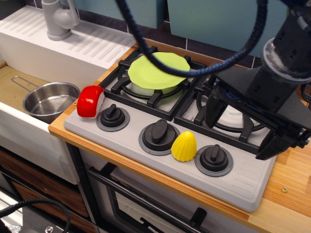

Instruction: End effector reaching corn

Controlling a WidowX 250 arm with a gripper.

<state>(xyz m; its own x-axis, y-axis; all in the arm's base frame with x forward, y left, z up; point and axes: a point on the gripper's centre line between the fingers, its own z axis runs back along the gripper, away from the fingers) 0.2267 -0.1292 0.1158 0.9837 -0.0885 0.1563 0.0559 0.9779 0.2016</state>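
Note:
The yellow corn [184,146] stands upright on the grey front panel of the toy stove [243,187], between the middle knob [159,135] and the right knob [214,158]. My black gripper [241,128] hangs over the right burner, up and to the right of the corn and apart from it. Its two angular fingers [212,109] point down, spread wide, with nothing between them. Dark braided cables arc over the stove from the wrist.
A lime-green plate [158,71] lies on the left burner. A red-and-white toy [90,101] sits at the stove's left corner beside the left knob [112,117]. A steel pot [50,100] sits in the sink, with a grey faucet [59,19] behind it.

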